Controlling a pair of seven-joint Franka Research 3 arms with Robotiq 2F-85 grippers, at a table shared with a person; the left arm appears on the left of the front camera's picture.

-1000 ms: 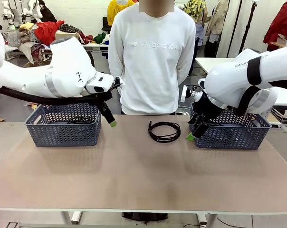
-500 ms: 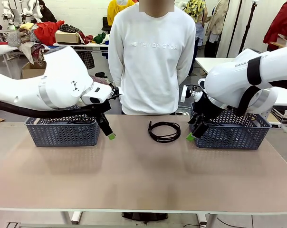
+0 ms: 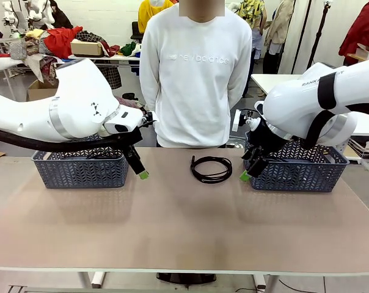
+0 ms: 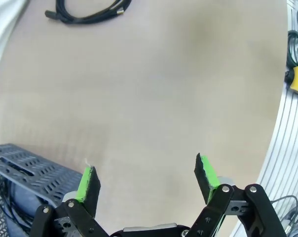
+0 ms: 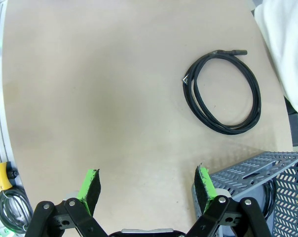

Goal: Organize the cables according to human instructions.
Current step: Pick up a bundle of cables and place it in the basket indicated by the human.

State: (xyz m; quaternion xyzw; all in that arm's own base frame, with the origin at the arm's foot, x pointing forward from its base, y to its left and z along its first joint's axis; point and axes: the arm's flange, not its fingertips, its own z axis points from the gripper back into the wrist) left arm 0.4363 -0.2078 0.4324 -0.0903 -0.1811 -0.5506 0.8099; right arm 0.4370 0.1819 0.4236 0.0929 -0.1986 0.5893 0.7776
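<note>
Behind the table [image 3: 172, 238] we see a cluttered workshop with clothes heaped on far tables, and the person [image 3: 195, 73] in white stands at the far edge with both hands out of sight, so no signal is on offer. From the front, one coiled cable [image 3: 211, 179] lies on the table between the left basket [image 3: 80, 172] and the right basket [image 3: 300, 177], nearer the right one; the left arm [image 3: 68, 116] hangs the left jaws just off its basket's corner, the right arm [image 3: 306, 107] holds the right jaws at its basket's near corner, both pairs apart and empty. In the left wrist view the green pads [image 4: 88, 183] stand wide over bare table, the left basket [image 4: 25, 168] beside them and the cable [image 4: 85, 19] well away at the top edge. In the right wrist view the pads [image 5: 90, 187] are likewise wide, and the cable [image 5: 227, 130] lies near, ahead and to one side. We judge the step is to wait for the person's choice of basket; then we'd bring the right arm straight down, one pad inside the coil and one outside, pinch where the loops bunch, and lift well clear of the rim so no plug snags the lattice
</note>
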